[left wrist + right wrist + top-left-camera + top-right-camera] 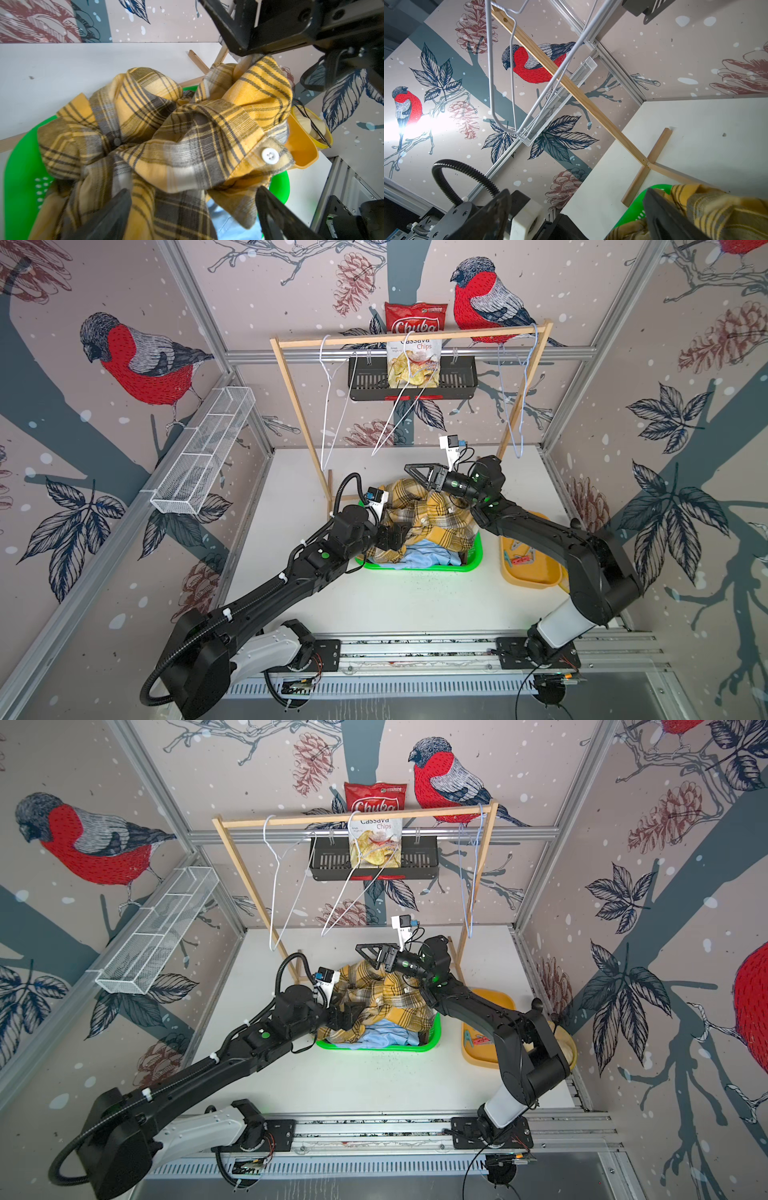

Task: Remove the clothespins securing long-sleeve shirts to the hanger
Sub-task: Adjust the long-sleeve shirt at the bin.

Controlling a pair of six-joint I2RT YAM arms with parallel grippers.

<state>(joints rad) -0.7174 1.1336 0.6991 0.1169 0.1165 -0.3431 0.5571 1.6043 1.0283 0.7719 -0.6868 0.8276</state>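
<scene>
Top views only, clothespins (521,560) in yellow tray (536,574)

Two matte black jointed arms, left arm (266,597) and right arm (552,539). Each has a glossy white shoulder shell (270,649) above a black base plate (328,655) with visible screws. Round green lights (323,556) on the joints. Left arm carries a ribbed black cable conduit (475,173), strapped on with white zip ties (226,614). White wrist camera brackets with blue-fronted modules (452,443), thin black leads looping off. Right gripper (409,468): black triangular cut-out jaws.
</scene>
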